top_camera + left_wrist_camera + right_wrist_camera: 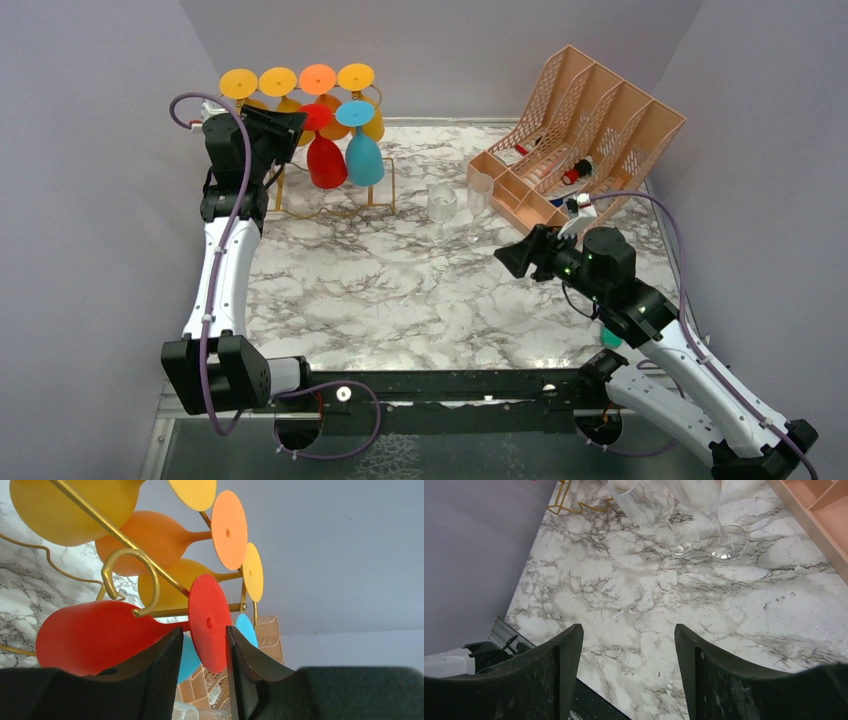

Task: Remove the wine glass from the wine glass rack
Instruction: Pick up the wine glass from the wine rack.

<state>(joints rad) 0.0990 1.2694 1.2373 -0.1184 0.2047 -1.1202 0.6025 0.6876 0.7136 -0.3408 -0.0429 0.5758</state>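
Left wrist view: your left tool stands half open astride the foot of the red glass, which hangs on the rack. Pull crooked and the foot may catch the curled end, dragging the rack. Your right tool is open, empty.

One gold rack carries three yellow glasses, one orange glass, one red glass and one blue glass, so we count six coloured ones in all. On the surface we count two clear glasses. That makes eight glasses together. We see one peach organizer, and we make out four slots in it. A few small items lie in those slots, too small for us to count. We count two arms, each with two fingers, four in all.
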